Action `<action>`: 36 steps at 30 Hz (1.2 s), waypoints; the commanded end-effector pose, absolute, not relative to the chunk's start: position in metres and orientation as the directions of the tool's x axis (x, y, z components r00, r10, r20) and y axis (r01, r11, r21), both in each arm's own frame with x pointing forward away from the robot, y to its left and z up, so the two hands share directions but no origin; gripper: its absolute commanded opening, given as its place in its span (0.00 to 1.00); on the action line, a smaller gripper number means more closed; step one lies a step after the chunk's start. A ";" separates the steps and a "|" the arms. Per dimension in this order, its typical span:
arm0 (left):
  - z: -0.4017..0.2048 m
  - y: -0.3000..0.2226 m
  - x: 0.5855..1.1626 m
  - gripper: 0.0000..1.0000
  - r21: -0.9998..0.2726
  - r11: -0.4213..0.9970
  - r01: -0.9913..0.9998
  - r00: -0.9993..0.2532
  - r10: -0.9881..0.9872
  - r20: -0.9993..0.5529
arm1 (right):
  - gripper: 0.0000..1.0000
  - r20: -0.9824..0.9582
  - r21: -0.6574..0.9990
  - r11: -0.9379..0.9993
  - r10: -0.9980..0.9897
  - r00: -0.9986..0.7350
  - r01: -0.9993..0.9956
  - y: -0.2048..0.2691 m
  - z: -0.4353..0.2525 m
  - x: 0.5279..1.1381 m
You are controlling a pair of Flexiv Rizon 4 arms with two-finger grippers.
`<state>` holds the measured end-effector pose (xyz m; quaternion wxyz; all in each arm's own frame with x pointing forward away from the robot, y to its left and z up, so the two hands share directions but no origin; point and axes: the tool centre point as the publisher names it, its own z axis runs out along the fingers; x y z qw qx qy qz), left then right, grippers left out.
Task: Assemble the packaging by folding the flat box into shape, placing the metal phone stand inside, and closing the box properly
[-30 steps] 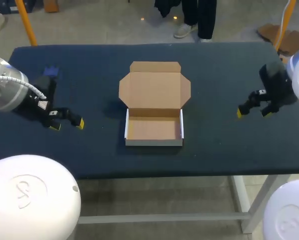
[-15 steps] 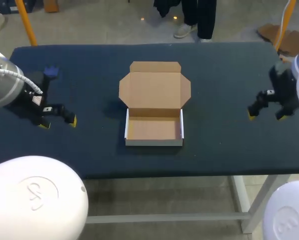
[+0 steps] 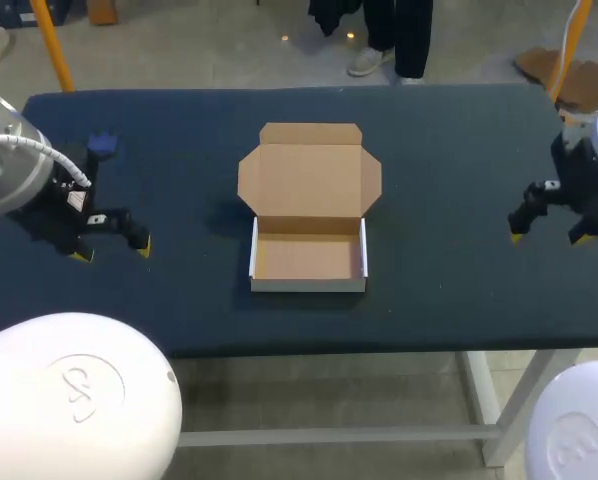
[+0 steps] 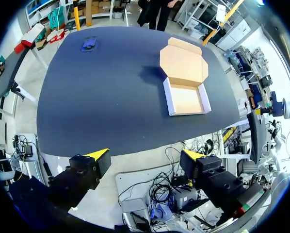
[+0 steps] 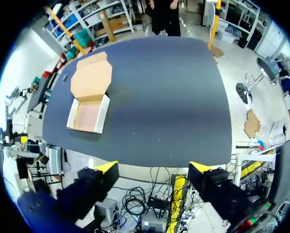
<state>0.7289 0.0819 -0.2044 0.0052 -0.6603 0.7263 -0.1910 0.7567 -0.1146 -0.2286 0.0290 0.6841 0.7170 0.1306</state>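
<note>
Cardboard (image 3: 309, 210) — between left tool (image 3: 112, 249), right tool (image 3: 547, 237)

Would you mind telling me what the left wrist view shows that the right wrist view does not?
Only the left wrist view shows the left end effector up close, open and holding nothing, and gives a clear view of a small blue object near a far corner of the table. Only the right wrist view shows the right end effector up close, also open and empty; the blue object looks much smaller there. Both show the cardboard box, its lid laid back and its tray empty, on the dark blue table.
</note>
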 end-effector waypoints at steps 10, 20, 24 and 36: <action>-0.201 0.080 0.724 1.00 -0.296 0.029 -0.955 -0.097 -0.972 0.216 | 1.00 0.201 0.182 -0.012 0.979 -0.025 0.983 -0.113 -0.225 0.755; -0.202 0.081 0.726 1.00 -0.296 0.027 -0.955 -0.098 -0.969 0.228 | 1.00 0.236 0.169 0.029 0.969 -0.069 0.985 -0.107 -0.227 0.758; -0.202 0.081 0.726 1.00 -0.297 0.026 -0.955 -0.097 -0.969 0.226 | 1.00 0.236 0.169 0.029 0.969 -0.069 0.985 -0.107 -0.227 0.758; -0.209 0.082 0.730 1.00 -0.294 0.018 -0.955 -0.091 -0.968 0.235 | 1.00 0.236 0.169 0.029 0.969 -0.069 0.985 -0.107 -0.227 0.758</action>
